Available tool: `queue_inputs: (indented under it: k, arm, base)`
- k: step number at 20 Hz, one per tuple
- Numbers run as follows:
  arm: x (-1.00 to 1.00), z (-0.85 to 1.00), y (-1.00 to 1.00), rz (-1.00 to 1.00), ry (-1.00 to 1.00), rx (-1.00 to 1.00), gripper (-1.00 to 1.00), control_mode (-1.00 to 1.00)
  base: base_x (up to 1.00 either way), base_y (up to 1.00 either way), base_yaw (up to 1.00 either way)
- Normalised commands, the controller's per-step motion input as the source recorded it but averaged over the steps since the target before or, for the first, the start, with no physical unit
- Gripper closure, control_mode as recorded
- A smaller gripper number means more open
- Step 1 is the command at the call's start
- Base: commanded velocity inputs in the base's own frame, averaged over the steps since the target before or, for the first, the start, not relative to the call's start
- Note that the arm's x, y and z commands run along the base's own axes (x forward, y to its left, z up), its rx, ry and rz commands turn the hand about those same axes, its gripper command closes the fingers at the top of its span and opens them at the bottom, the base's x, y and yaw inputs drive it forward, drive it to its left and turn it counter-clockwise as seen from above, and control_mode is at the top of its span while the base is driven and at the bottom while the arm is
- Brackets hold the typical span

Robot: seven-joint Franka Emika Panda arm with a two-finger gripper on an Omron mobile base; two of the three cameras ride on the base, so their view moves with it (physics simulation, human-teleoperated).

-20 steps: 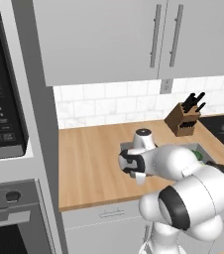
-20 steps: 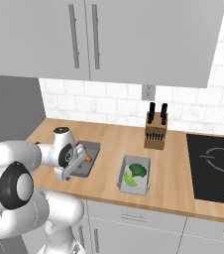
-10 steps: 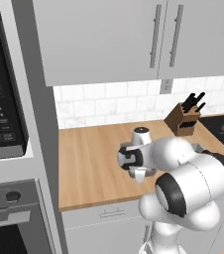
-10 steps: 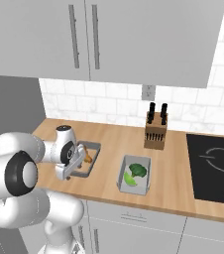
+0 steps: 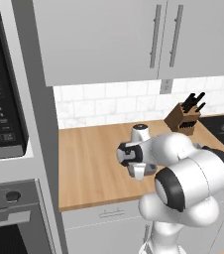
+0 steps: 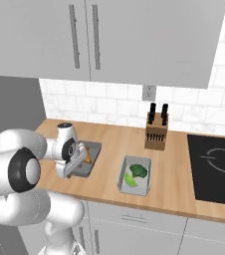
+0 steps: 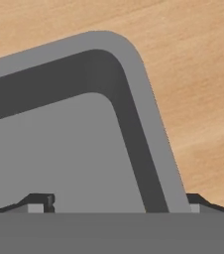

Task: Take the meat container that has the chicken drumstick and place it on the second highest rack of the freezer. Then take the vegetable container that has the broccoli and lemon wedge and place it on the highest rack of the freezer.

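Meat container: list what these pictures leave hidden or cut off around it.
- Meat container: the hand covers its near end in the right base view; the arm hides it in the left base view.
- Chicken drumstick: partly behind the hand; a sliver at the hand view's left edge.
- Gripper: fingertips barely clear the bottom band.
- Freezer: outside every frame.
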Motion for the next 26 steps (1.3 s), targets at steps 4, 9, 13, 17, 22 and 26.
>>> queue_inputs:
  k: [4, 9, 13, 17, 22, 26]
  arm:
    - [0.00, 0.00, 0.00, 0.00, 0.00, 0.00, 1.00, -1.00]
    - [0.00, 0.00, 0.00, 0.00, 0.00, 0.00, 1.00, -1.00]
    - [0.00, 0.00, 0.00, 0.00, 0.00, 0.00, 1.00, -1.00]
    - [0.01, 0.00, 0.00, 0.00, 0.00, 0.00, 1.00, -1.00]
    - [-0.02, 0.33, -0.22, 0.17, 0.00, 0.01, 1.00, -1.00]
    - [-0.07, 0.70, -0.07, 0.23, 0.00, 0.00, 1.00, -1.00]
  base:
    - [0.00, 0.00, 0.00]
    - [0.00, 0.00, 0.00]
    - [0.00, 0.00, 0.00]
    - [0.00, 0.00, 0.00]
    - [0.00, 0.00, 0.00]
    - [0.00, 0.00, 0.00]
